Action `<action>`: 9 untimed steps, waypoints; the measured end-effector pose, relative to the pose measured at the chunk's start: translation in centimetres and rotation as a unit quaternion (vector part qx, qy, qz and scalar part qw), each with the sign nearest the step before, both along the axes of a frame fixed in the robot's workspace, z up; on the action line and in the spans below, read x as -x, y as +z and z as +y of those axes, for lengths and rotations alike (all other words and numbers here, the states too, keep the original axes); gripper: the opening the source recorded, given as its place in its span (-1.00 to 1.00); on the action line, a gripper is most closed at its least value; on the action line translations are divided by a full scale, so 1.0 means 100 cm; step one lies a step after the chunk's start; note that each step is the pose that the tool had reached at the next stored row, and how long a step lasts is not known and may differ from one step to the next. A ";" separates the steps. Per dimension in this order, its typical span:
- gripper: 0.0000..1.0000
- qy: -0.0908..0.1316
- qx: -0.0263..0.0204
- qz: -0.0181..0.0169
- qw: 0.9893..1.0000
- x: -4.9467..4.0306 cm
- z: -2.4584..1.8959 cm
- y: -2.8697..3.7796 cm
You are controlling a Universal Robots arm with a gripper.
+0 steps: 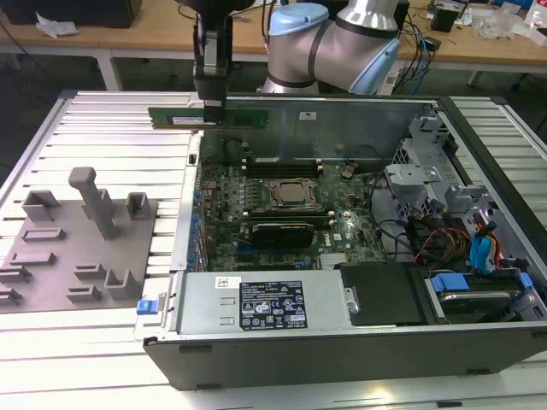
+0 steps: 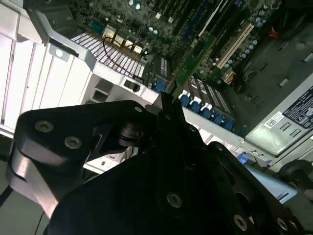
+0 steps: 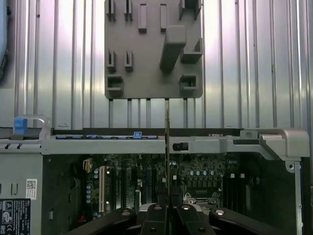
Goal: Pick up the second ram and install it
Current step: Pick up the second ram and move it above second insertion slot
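The second ram (image 1: 239,117) is a long green stick held level and edge-up in the air, above the far wall of the open computer case (image 1: 342,346) toward the exterior view's left. My gripper (image 1: 209,108) is shut on its middle from above. In the first wrist view the ram (image 3: 167,147) shows edge-on as a thin line running out from the fingertips (image 3: 155,211), over the case wall and the motherboard (image 3: 205,176). In the second wrist view the ram (image 2: 194,58) reaches out from the gripper (image 2: 168,95) over the board. Memory slots (image 1: 282,160) flank the processor socket (image 1: 295,195).
A grey fixture plate (image 1: 51,273) with upright holders lies on the slatted table at the exterior view's left. A power supply (image 1: 265,301) fills the case's near side; drive bays and cables (image 1: 453,231) crowd its right. The arm's body (image 1: 342,38) stands behind the case.
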State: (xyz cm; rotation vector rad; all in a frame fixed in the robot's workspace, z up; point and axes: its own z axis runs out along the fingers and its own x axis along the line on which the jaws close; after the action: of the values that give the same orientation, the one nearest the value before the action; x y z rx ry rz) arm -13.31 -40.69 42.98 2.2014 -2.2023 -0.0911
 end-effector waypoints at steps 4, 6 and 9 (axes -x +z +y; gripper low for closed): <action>-0.73 0.000 0.000 0.000 1.000 -0.0126 0.0000 0.0001; -0.73 0.000 0.000 0.001 1.000 -0.0251 0.0000 0.0000; -0.73 0.000 0.000 0.001 1.000 -0.0390 0.0000 0.0000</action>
State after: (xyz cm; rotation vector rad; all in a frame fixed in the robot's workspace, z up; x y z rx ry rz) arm -9.40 -40.69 42.98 2.2000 -2.2011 -0.0937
